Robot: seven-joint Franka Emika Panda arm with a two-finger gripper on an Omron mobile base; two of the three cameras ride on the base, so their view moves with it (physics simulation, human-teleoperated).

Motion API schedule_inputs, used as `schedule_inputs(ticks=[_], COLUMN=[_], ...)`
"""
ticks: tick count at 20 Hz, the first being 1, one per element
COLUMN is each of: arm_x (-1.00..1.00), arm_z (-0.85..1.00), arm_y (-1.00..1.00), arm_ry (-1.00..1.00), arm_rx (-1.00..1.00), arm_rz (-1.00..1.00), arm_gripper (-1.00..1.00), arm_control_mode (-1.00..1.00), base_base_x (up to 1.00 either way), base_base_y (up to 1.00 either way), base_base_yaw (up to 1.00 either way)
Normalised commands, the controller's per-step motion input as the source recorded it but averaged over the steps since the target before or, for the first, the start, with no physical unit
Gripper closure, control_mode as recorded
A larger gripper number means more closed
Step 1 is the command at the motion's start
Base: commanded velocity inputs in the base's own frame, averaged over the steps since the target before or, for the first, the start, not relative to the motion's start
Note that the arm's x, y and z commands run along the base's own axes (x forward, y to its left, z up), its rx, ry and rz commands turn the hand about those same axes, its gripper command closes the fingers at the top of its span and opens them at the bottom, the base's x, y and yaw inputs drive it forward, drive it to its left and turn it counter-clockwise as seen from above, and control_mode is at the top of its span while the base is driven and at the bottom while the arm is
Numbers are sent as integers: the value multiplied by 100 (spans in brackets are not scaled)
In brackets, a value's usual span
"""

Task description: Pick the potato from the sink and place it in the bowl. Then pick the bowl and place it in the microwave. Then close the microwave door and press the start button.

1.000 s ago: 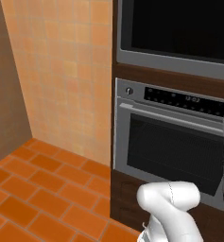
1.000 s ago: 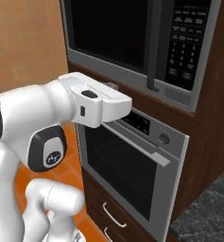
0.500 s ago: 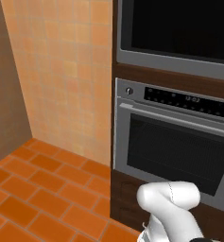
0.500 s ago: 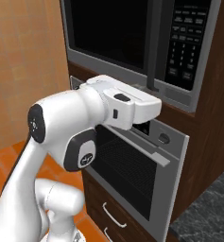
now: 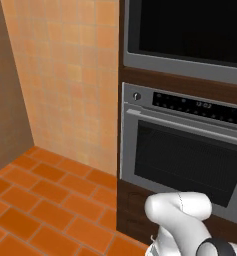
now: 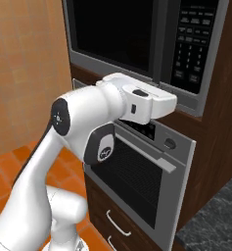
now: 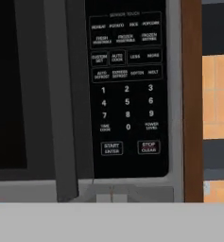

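stage: microwave door [image 6: 115, 37] looks shut, black glass flush in its grey frame; the start press looks like the only step left.
microwave: [image 7: 172, 108] built into the dark wood column, above the steel-fronted oven [image 6: 142, 188].
claw: [image 6: 169, 102] held just in front of the microwave's lower right corner, below the keypad [image 6: 193, 41]. Fingertips sit too low in the hand view to see clearly; taken as pressed together, nothing held.
target: START/ENTER button [image 7: 112, 148], bottom row of the keypad, left of STOP/CLEAR [image 7: 149, 146].
potato and bowl: not visible; judged to be inside behind the dark glass, which hides the cavity.
risk 1: the two bottom buttons sit close together; drifting right on the way in would hit STOP/CLEAR instead.
risk 2: the hand view is centred above the button, well above the frame's bottom edge; a straight push from here may not land on the key.
risk 3: a glancing or shallow touch with closed fingertips may not register.
legible text: POTATO, RICE, POPCORN, AUTO COOK, LESS, MORE, AUTO DEFROST, MELT, digits 0–9, TIME COOK, POWER LEVEL. No brand readable.
oven: clock display [image 5: 202, 105] lit, digits too small to read.
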Motion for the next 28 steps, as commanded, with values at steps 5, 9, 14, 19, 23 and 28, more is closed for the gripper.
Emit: schedule_inputs(ticks=[5, 9, 14, 19, 23, 28], arm_x=[35, 33, 19, 20, 33, 5], arm_z=[0, 5, 7, 1, 0, -1], arm_y=[-33, -25, -21, -6, -13, -5], arm_ry=[0, 0, 0, 0, 0, 0], arm_rx=[1, 2, 3, 0, 0, 0], arm_rz=[0, 0, 0, 0, 0, 0], arm_gripper=[100, 100, 100, 100, 100, 100], arm_control_mode=[-100, -100, -100, -100, -100, -100], base_base_x=[0, 0, 0, 0, 0, 0], base_base_y=[0, 0, 0, 0, 0, 0], base_base_yaw=[0, 0, 0, 0, 0, 0])
